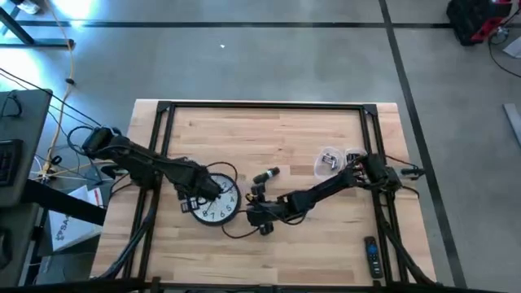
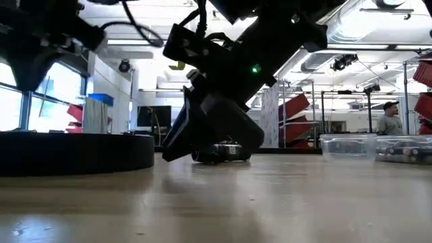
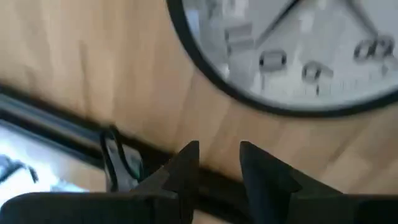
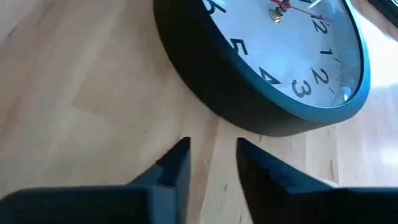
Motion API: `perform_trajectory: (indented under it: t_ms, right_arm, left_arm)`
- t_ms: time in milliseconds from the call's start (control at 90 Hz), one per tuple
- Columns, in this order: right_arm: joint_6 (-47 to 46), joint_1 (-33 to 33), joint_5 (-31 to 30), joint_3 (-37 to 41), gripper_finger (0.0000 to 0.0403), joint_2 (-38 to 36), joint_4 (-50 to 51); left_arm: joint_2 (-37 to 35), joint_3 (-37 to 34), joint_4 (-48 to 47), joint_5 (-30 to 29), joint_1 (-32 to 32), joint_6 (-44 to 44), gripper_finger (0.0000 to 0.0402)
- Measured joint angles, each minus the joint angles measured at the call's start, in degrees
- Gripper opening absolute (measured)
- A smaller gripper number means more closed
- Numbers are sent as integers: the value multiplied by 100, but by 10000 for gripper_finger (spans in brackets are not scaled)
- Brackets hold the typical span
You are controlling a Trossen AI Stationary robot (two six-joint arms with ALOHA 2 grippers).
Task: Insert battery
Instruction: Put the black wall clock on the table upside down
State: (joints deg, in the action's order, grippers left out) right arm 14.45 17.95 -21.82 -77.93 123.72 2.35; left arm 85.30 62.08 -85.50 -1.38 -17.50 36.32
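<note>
Bright overhead light, blurred left-wrist view.

The high view looked straight down from well above, taking in the whole pale wooden table (image 1: 277, 130) and the grey floor around it. The low view sat at tabletop height, facing level across into the room. Each wrist view looked down at the wood from close by, and both shared the round black-rimmed white-faced wall clock (image 3: 298, 56) (image 4: 273, 62) (image 1: 215, 202).
</note>
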Motion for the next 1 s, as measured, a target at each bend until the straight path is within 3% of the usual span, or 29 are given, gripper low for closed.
perform_trajectory:
  t_ms: [167, 344, 622, 800, 1000]
  right_arm:
    - [-367, -104, 103, 0, 191, -2, -100]
    - [-536, -167, -20, 0, 225, -2, 1]
    - [525, -171, -377, 0, 229, 72, 12]
    - [988, -142, -1315, -7, 229, 256, -133]
    - [-108, -117, -1517, 2, 229, 310, -133]
  left_arm:
    - [4, -543, 244, 592, 66, 4, 124]
    - [13, -1320, 1291, 575, 66, -189, 140]
    - [12, -1899, 2605, -213, -91, -973, 143]
    - [7, -2019, 3410, -313, -260, -1465, 143]
    - [26, -2032, 3676, -480, -398, -1466, 143]
